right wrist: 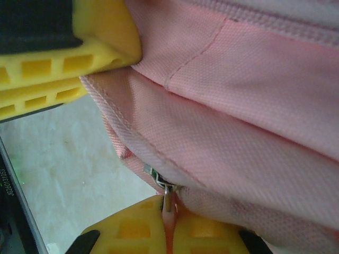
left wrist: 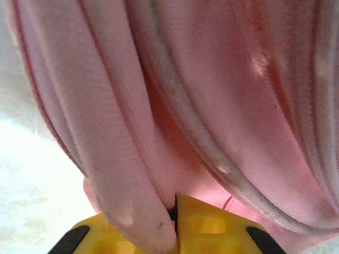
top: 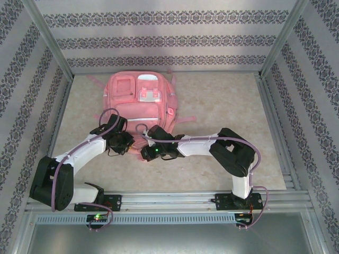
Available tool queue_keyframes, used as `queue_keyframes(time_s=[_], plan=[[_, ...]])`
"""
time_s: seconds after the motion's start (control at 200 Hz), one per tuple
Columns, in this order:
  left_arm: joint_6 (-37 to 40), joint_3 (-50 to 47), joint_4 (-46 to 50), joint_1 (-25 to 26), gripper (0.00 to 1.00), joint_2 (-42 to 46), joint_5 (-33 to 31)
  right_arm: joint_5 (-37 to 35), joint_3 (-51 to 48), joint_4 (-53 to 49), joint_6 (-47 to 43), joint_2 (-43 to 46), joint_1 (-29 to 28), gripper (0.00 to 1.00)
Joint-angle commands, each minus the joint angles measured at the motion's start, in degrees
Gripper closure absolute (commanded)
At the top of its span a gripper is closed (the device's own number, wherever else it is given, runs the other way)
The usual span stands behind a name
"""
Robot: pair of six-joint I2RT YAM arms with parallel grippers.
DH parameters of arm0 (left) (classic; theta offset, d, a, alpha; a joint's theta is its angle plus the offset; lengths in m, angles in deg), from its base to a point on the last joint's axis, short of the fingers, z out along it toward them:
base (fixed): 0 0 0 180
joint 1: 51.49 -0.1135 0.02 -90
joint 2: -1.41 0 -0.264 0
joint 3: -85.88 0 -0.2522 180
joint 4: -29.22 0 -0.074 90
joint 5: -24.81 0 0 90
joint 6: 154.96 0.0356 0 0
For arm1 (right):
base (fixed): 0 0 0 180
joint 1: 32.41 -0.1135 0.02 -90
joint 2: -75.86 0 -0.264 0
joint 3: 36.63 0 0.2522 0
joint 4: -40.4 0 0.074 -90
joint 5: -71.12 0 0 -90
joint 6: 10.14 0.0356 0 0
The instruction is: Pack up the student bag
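- Backpack [top: 140, 98] lies flat on the table [top: 228, 106], centre-back, with its front pockets facing up. Both arms reach to its near edge.
- Left gripper [top: 126, 141] sits at the near-left part of that edge. In its wrist view the yellow fingers [left wrist: 212, 230] are closed, with a fold of pink fabric pinched between them. The rest of the backpack bulges just above.
- Right gripper [top: 148, 142] is just beside the left one, at the same edge. In its wrist view the fingers [right wrist: 132, 230] are closed on the small metal zip pull [right wrist: 167, 200].
- Overhead view gives the whole layout, pockets and straps. What the fingers hold can't be told from there; the wrist views settle it.
- Right wrist view also catches the left gripper's fingers at upper left, pressed against the fabric.
- Count: one backpack, two arms, two grippers, one zip pull seen.
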Motion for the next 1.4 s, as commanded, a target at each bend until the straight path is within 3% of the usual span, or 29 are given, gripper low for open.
queue_keyframes(time_s=[0.0,0.26,0.734,0.884,1.094,1.394], plan=[[0.8,1.3,0.6,0.8,0.92,0.4,-1.6,-2.7,-2.7,-2.6,-0.1,2.3,1.0,1.0],[1.5,0.0,2.1,0.7,1.0,2.5,-1.3,-4.3,-5.3,-3.8,-1.8,4.4,1.5,1.0],[10.2,0.1,7.0,1.0,1.0,4.9,-0.5,-6.3,-11.9,-2.7,-1.7,9.3,4.3,1.0],[14.6,1.6,9.2,3.2,1.0,3.9,-1.6,-6.2,-13.9,-2.6,-1.7,10.9,5.0,1.0],[21.1,5.1,16.2,7.7,1.0,3.1,-3.9,-4.8,-16.6,-2.5,-1.7,13.0,4.8,1.0],[27.5,5.9,25.2,7.6,1.0,7.0,-5.4,-3.9,-17.5,-5.4,-7.5,16.3,1.6,1.0]])
